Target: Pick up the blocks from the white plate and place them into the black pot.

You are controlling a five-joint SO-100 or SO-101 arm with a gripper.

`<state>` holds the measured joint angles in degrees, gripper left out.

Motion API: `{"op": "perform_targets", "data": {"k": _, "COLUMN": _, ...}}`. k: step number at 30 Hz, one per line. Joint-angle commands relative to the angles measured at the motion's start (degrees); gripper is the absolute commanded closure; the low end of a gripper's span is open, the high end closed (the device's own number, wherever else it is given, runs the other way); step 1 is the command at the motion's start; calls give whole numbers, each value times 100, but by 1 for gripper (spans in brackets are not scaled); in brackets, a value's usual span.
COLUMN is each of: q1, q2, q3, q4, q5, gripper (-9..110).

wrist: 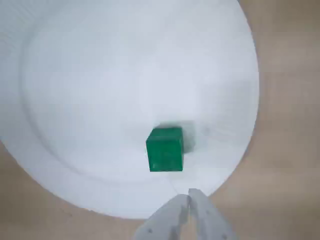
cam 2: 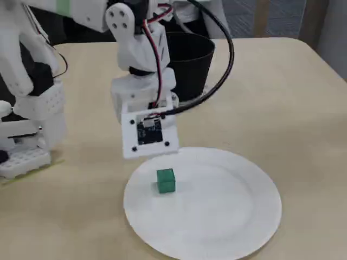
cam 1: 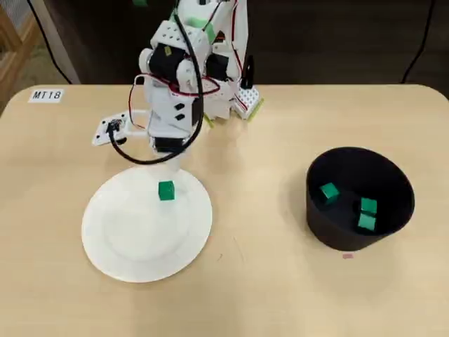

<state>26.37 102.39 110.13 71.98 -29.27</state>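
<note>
White plastic tips of the pincer (wrist: 189,196) come in at the bottom edge of the wrist view, pressed together with no gap between them and nothing held, so the pincer is clenched and empty. Just ahead of those tips, a little to the left in that view, the last green block on the plate (wrist: 165,149) rests on the white plate (wrist: 100,75), close to the rim nearest the arm, clear of the tips and not touching them. The block is a cube with no long axis, and its faces look roughly square to the line of the fingers, so I judge the coming move needs the fingers to spread and the wrist to go forward and down over it, with a slight shift left. In the overhead view the arm hangs over the plate's far rim with the block (cam 1: 165,190) just below it; in the fixed view the block (cam 2: 166,180) lies under the wrist camera board (cam 2: 147,131), and the rest of the plate is bare. Pale wood table (cam 1: 266,295) lies flat and open around the plate. Well apart, at the right of the overhead view, the black pot (cam 1: 316,210) stands upright with three green blocks (cam 1: 366,213) already inside. A small label (cam 1: 46,95) sits at the table's far left corner.
</note>
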Motion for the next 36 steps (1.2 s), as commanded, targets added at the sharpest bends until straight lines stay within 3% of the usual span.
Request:
{"op": "perform_targets", "data": {"k": 1, "q1": 79, "q2": -334, "q3": -712, "q4": 220, "q5": -246, "gripper": 104}}
{"op": "perform_targets", "data": {"k": 16, "q1": 141, "q2": -1292, "q3": -1248, "q4": 554, "q5": -984, "gripper": 104}}
{"op": "perform_targets", "data": {"k": 27, "q1": 70, "q2": -1248, "q3": -1230, "q4": 589, "q5": -1020, "gripper": 71}}
{"op": "perform_targets", "data": {"k": 36, "q1": 70, "q2": -1503, "q3": -1178, "q4": 747, "q5": -958, "gripper": 69}}
